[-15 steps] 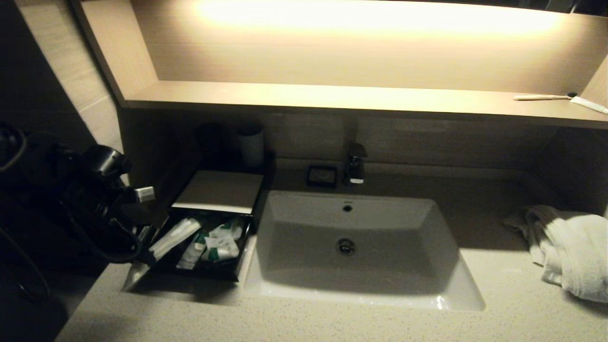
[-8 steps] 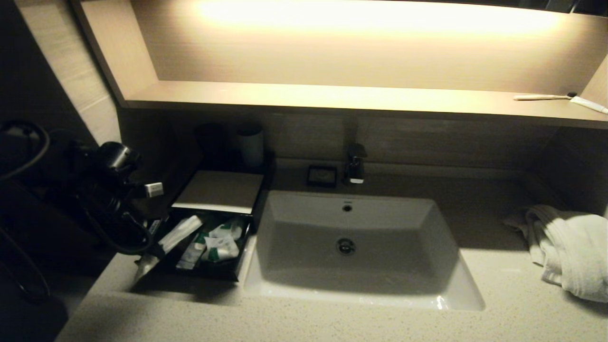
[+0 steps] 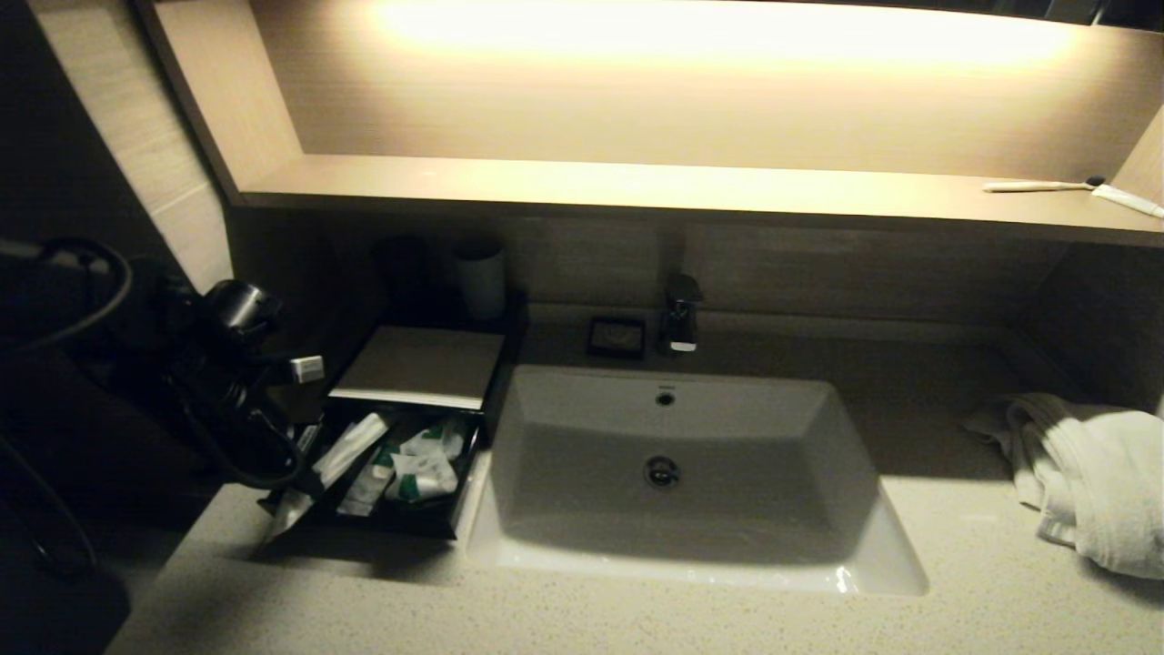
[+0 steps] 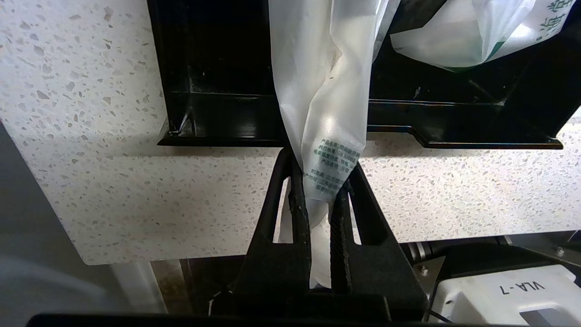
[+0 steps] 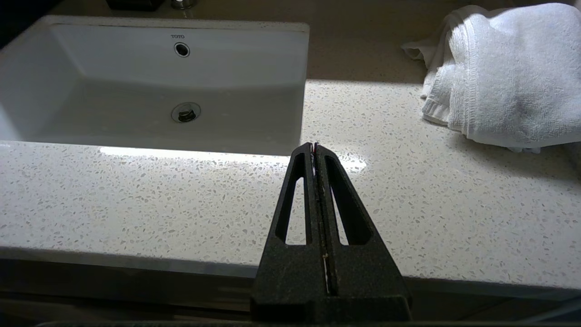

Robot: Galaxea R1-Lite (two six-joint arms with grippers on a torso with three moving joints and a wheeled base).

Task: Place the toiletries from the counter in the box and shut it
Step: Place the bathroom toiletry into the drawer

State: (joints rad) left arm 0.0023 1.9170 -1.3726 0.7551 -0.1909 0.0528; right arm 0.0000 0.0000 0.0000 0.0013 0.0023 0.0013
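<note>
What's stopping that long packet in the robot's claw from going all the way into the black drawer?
Nothing visible. The left gripper is shut on the long wrapped stick, which already lies over the front wall of the box; its far end is inside, beside the sachets.

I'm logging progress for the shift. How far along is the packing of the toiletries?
Several sachets already lie in the box's open drawer. The left gripper holds a long wrapped stick over its edge. Left: release it and close the drawer. The right gripper idles near the basin.
</note>
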